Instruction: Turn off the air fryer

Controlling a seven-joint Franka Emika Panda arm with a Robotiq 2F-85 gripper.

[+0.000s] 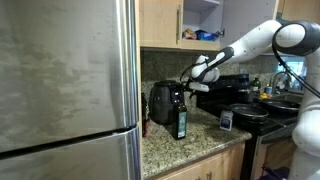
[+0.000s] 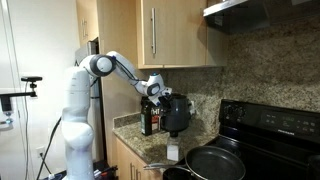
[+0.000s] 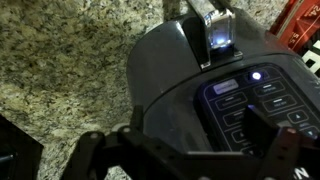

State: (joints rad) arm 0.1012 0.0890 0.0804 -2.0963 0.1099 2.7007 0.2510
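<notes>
The air fryer (image 1: 160, 104) is a squat, glossy black appliance on the granite counter, seen in both exterior views (image 2: 178, 114). In the wrist view its rounded top (image 3: 170, 80) fills the right part of the frame, and its touch panel (image 3: 250, 100) is lit with blue-white symbols. My gripper (image 3: 178, 150) hovers just above the fryer's top, open and empty. One dark finger is over the panel's buttons; I cannot tell whether it touches them. The other finger is off the fryer's side. The gripper also shows in both exterior views (image 1: 186, 86) (image 2: 160, 93).
A slim dark bottle with a green label (image 1: 180, 123) stands right beside the fryer (image 2: 147, 122). A black stove (image 1: 245, 105) with pans (image 2: 215, 162) is further along the counter. A steel fridge (image 1: 65, 90) and cabinets (image 2: 175, 35) close in the space.
</notes>
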